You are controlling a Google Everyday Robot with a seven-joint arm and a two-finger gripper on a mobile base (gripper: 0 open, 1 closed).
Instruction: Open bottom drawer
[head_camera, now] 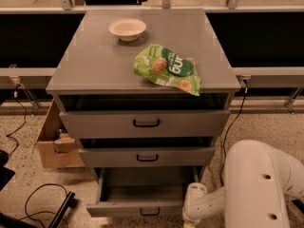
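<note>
The grey cabinet has three drawers, each with a small black loop handle. The bottom drawer [142, 207] is pulled out toward me, with its inside showing empty. Its handle [150, 212] sits at the lower edge of the view. The middle drawer [146, 156] and the top drawer [145, 123] stand slightly ajar. My white arm [259, 184] fills the lower right. The gripper [189, 222] is at its end, in front of the bottom drawer's right end and cut off by the frame's lower edge.
On the cabinet top [95, 65] lie a green snack bag [168, 69] and a white bowl [127, 29]. A cardboard box [54, 141] stands on the floor to the left. Black cables [42, 198] lie at lower left. A cable [232, 118] hangs at the right.
</note>
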